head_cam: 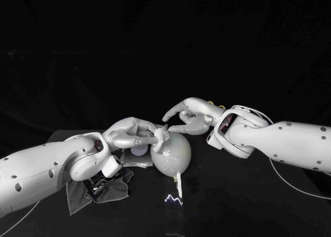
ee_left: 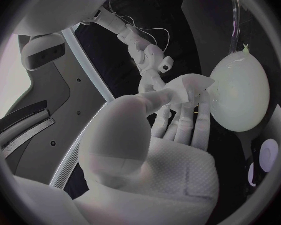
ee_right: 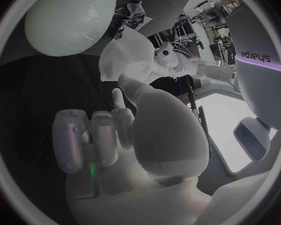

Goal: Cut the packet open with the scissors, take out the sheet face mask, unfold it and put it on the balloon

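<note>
Left robot hand (head_cam: pixel 133 134) is pinching sheet face mask (head_cam: pixel 160 134) beside balloon (head_cam: pixel 173 157); right robot hand (head_cam: pixel 188 117) is curling nearby, grasp indeterminable.

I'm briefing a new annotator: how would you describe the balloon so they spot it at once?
Look at the middle of the black table, right where the left hand and right hand nearly meet. The balloon lies there on its side: the one pale, smooth, egg-shaped thing, unlike the crumpled dark cloth beside it.
</note>
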You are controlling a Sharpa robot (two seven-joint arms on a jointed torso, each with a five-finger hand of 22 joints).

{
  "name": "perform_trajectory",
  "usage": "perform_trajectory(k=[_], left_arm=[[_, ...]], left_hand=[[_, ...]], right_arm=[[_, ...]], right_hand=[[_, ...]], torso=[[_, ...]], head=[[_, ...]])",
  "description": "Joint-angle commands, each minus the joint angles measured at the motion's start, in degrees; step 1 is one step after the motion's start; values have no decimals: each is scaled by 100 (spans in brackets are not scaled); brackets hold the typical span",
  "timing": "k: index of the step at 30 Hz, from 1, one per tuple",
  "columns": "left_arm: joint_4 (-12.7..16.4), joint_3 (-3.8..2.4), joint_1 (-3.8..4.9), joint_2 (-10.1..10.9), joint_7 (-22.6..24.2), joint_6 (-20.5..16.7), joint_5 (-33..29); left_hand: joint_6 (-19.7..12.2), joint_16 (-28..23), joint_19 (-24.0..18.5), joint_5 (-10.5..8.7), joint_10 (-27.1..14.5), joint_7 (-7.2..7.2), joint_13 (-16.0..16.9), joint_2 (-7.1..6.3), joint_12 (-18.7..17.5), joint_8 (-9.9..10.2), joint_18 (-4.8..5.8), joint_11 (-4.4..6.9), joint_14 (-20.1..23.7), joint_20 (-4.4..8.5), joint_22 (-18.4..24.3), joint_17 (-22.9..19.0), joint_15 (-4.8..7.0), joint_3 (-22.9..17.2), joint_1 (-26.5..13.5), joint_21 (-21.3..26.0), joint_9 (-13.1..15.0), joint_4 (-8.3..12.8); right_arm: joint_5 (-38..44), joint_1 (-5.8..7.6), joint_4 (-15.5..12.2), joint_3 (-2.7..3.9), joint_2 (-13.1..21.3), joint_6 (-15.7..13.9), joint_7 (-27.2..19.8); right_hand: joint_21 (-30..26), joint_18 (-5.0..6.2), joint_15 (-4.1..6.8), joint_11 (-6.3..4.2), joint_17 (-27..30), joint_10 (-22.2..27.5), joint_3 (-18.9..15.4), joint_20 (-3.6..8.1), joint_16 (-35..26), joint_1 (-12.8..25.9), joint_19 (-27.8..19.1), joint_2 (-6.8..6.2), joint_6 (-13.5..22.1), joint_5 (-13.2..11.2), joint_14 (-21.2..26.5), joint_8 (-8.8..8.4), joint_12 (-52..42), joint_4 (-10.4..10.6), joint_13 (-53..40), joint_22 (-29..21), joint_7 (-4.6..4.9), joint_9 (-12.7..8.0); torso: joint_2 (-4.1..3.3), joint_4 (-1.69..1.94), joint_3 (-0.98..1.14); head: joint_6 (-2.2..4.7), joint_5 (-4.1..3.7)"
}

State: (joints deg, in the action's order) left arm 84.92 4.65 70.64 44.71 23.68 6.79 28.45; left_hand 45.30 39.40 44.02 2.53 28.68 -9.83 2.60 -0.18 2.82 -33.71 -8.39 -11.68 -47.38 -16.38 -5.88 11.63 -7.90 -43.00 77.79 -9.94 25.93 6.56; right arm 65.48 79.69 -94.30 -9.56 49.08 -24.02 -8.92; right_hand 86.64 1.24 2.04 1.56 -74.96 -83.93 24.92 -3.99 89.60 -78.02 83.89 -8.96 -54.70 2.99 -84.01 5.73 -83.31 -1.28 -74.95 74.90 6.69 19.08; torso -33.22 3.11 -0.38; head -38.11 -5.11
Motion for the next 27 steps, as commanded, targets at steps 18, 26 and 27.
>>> perform_trajectory(k=[18, 26, 27], left_arm=[[50, -9, 11, -26, 35, 18, 111], [68, -9, 11, -29, 43, 30, 99], [69, -9, 11, -29, 44, 32, 99]], left_hand=[[13, 26, 7, 20, 24, -43, 6, 52, -19, -46, -69, -65, -15, 1, -17, -7, -62, 34, 33, -41, 372, 27], [13, 26, 7, 20, 24, -43, 6, 52, -19, -46, -69, -65, -15, 1, -17, -7, -62, 34, 33, -41, 372, 27], [13, 26, 7, 20, 24, -43, 6, 52, -19, -46, -69, -65, -15, 1, -17, -7, -62, 34, 33, -41, 372, 27]], right_arm=[[575, 0, 54, 4, -130, 233, 242], [625, 0, 89, 3, -161, 153, 339], [625, 0, 94, 3, -166, 140, 349]], right_hand=[[23, -46, 11, 3, -1504, -190, 75, 15, 40, -40, 432, -19, -248, -23, -599, 98, -87, -153, -1058, 1406, -28, 49], [91, -63, -51, 61, -1504, -237, 112, -37, 40, 24, 470, 98, -441, -22, -599, 179, -153, -112, -1110, 1428, 3, 80], [95, -64, -53, 62, -1504, -242, 115, -40, 40, 33, 472, 112, -461, -22, -599, 188, -159, -105, -1115, 1430, 3, 83]], torso=[[1, -6, 2], [0, -5, 1], [0, -4, 0]], head=[[-22, 0], [-26, -17], [-27, -19]])
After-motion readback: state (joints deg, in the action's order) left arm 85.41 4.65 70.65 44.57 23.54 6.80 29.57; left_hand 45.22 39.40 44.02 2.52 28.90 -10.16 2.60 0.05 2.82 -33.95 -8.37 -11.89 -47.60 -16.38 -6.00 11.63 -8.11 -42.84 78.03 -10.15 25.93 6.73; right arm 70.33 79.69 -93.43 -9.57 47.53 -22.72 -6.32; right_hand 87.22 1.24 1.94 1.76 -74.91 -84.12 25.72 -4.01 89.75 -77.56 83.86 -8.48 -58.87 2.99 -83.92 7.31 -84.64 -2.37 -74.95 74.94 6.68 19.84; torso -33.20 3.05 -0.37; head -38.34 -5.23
